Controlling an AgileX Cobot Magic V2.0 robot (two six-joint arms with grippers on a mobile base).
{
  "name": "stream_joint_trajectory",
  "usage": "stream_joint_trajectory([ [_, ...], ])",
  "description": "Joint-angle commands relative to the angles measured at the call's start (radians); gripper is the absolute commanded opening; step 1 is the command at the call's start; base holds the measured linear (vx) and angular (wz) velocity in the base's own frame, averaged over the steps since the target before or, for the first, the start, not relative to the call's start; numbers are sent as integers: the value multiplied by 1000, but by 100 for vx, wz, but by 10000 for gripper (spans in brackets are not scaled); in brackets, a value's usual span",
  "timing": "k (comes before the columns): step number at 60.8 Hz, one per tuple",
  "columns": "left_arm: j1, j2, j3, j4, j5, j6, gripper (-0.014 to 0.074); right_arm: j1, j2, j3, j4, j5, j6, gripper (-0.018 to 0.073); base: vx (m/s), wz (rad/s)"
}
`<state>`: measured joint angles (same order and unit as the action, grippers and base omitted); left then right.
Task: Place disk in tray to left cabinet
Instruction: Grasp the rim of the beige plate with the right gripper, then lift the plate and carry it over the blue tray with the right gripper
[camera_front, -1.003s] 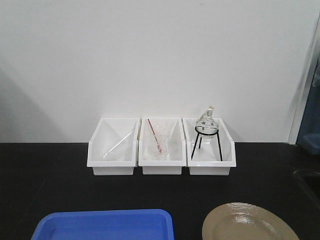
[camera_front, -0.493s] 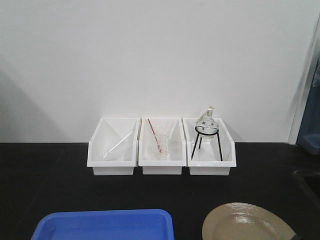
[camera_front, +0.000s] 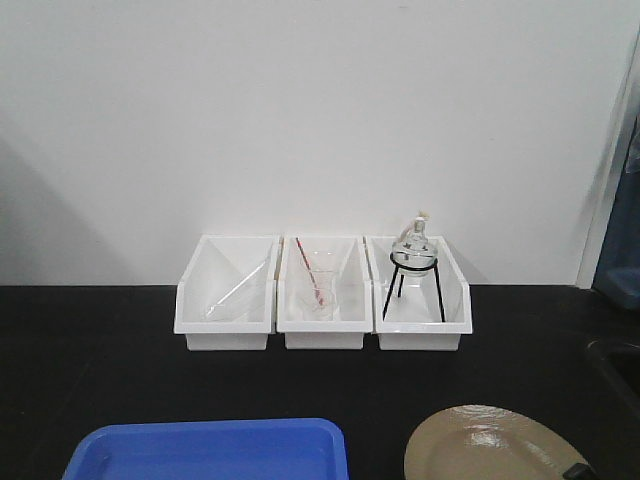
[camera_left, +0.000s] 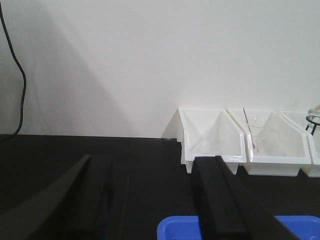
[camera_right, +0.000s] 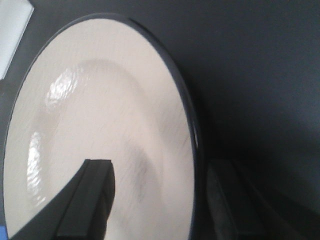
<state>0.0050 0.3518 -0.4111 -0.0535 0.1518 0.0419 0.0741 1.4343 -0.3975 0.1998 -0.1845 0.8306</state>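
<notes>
The disk (camera_front: 490, 445) is a wide, shallow, glossy tan round with a thin dark rim. It lies flat on the matte black bench (camera_front: 100, 350) at the front view's 5 o'clock, its near edge cut off by the frame. At its 9 o'clock, apart from it, sits the tray (camera_front: 210, 450), smooth blue plastic with rounded corners and a low rim, also cropped. The right tool (camera_right: 159, 167) is spread wide astride the disk's rim, with one flat black finger over the shiny face and the other outside over the bench; whether either touches cannot be told. The left tool (camera_left: 152, 160) is held high over the bench with its fingers parted and nothing between them, the tray's corner at its 5 o'clock. At the disk's 11 o'clock three white bins (camera_front: 322, 295) stand side by side against the white wall (camera_front: 300, 120). The rightmost bin holds a round glass flask (camera_front: 413, 243) on a black wire tripod (camera_front: 412, 285); the other bins' clear glassware is hard to make out.
</notes>
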Motion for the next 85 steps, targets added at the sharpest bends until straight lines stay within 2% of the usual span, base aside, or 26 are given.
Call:
stream_joint_trajectory([
  [1, 0, 15, -27, -8, -83, -7, 482, -5, 6, -29, -14, -115, 9, 456, 0, 0],
  [12, 0, 15, -27, -8, -83, -7, 482, -3, 52, -32, -26, -145, 12, 415, 0, 0],
  [22, 0, 15, -27, -8, -83, -7, 482, -3, 76, -32, -99, -152, 38, 324, 0, 0],
  [34, 0, 15, -27, -8, -84, -7, 482, -3, 66, -32, -151, -235, 64, 158, 0, 0],
  [35, 0, 15, -27, -8, -84, -7, 482, -3, 51, -32, -151, -246, 83, 76, 0, 0],
  [43, 0, 15, -27, -8, -83, -7, 481, -3, 26, -32, -151, -247, 83, -14, 0, 0],
  [59, 0, 15, -27, -8, -83, -7, 481, -3, -53, -32, -151, -293, 84, -8, 0, 0],
  [79, 0, 15, -27, -8, -83, -7, 481, -3, -150, -32, -163, -455, 84, -5, 0, 0],
  [85, 0, 15, -27, -8, -83, -7, 481, -3, -150, -32, -166, -459, 138, -5, 0, 0],
])
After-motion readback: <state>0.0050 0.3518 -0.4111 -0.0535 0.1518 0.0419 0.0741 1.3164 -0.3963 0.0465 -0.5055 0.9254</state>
